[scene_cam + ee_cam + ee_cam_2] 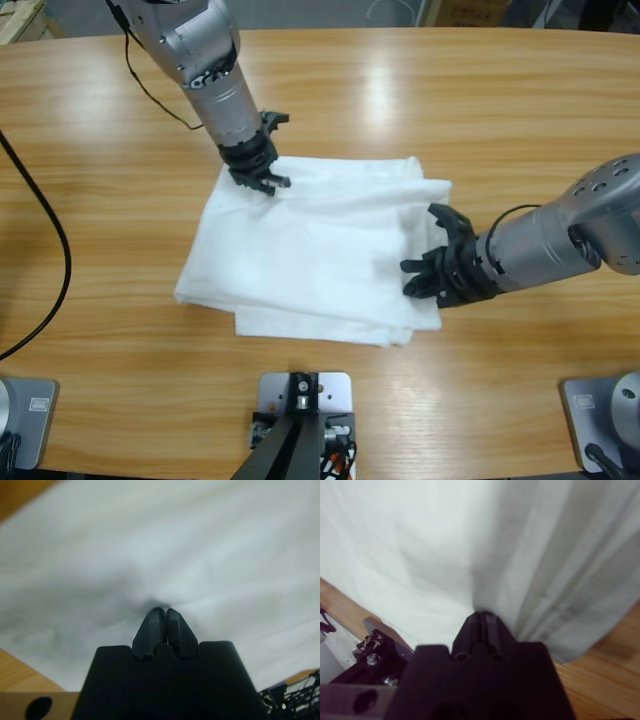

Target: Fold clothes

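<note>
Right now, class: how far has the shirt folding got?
Done: the T-shirt lies doubled over in layers on the table. In hand: the left claw is shut on nothing and the right claw is shut on fabric. Left: the edges are uneven, so further folds probably remain.

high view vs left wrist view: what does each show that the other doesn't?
High only: the whole folded T-shirt, the wooden table, and a second arm's gripper at the shirt's opposite edge. Left wrist only: the left gripper with jaws pressed together, fabric puckering at the tips. Both: white cloth, some bare wood, and a gripper on the shirt.
</note>
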### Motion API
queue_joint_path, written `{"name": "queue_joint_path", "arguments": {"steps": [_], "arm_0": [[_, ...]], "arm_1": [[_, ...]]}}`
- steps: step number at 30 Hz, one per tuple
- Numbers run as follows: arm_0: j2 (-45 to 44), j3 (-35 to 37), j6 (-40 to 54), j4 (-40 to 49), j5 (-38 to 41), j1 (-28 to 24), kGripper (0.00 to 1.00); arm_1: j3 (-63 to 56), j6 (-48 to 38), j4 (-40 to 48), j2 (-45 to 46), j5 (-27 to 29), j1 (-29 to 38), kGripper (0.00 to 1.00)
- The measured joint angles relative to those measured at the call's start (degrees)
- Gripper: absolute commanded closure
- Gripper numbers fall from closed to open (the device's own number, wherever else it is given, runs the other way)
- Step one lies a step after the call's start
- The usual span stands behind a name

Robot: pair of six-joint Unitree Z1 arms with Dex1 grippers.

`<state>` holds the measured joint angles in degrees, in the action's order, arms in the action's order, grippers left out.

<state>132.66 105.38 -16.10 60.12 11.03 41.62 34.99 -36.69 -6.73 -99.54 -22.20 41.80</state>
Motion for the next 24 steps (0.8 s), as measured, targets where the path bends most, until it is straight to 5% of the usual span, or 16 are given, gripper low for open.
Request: {"name": "queue_joint_path", "arguments": {"steps": [19, 24], "arm_0": [[1.3, 3.6, -1.6, 0.1, -4.5, -12.4, 1.000], [-5.5, 3.6, -1.6, 2.1, -3.5, -7.5, 1.000]], "arm_1": [[-0.9, 0.0, 1.0, 0.4, 0.0, 0.0, 1.000], [-1.0, 0.0, 1.1, 0.5, 0.0, 0.0, 1.000]]}}
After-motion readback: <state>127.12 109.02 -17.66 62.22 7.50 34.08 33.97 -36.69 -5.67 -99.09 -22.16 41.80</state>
